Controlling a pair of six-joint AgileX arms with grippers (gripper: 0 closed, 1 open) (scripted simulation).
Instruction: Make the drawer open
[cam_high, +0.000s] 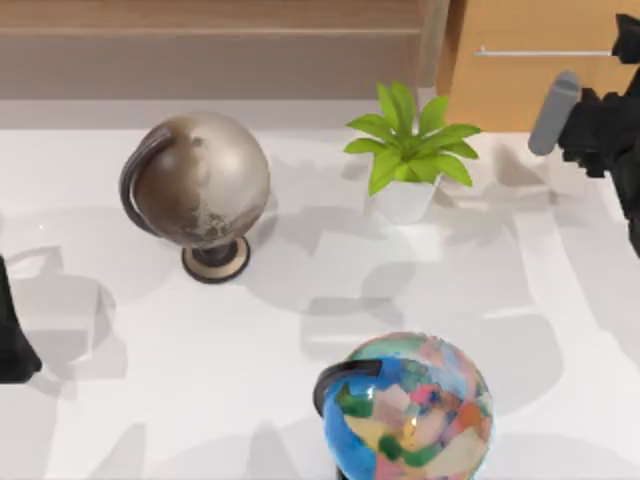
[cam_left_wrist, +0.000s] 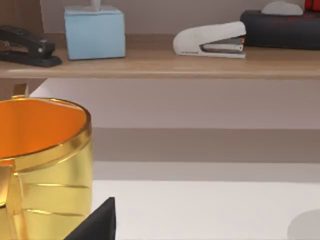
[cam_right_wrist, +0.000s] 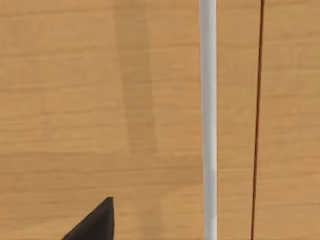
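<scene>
Top view, near edge first. Multicoloured globe (cam_high: 412, 410) sits at about 6 o'clock on the white table (cam_high: 300, 300), its dark arc on the 9 o'clock side. Left arm is parked at 9 o'clock, a dark shape at the table's left edge; left gripper (cam_high: 12, 340) state: cannot tell. In the left wrist view one dark fingertip (cam_left_wrist: 97, 222) shows just beside a gold cup (cam_left_wrist: 47, 170) with an orange interior. Beyond it, a wooden shelf (cam_left_wrist: 160, 65) carries a black stapler (cam_left_wrist: 27, 47), a light blue box (cam_left_wrist: 95, 32), a white stapler (cam_left_wrist: 210, 40) and a dark case (cam_left_wrist: 280, 27).

Mid-table: grey-brown globe (cam_high: 200, 185) on a round base at 10 o'clock; potted green plant (cam_high: 408, 155) in a white pot at about 1 o'clock.

Far side, 2 o'clock: right arm reaches toward the back right corner, black links and a grey cylinder segment stacked along the right edge. Right gripper (cam_high: 628, 40) is up at the drawer (cam_high: 530, 65) front, at the right end of the handle (cam_high: 545, 52). Gripper opening: cannot tell; contact with the handle cannot be told either. The right wrist view looks squarely at the light orange-tan front, with the silver handle bar (cam_right_wrist: 208, 120) crossing the picture and one dark fingertip (cam_right_wrist: 95, 222) short of it.

Drawer: at the back right, front face toward the table, handle's long axis running 9-to-3 in the top view. Front looks flush; no white interior visible. A duller brown-grey panel (cam_high: 210, 50) spans the back from 10 to 12 o'clock.
</scene>
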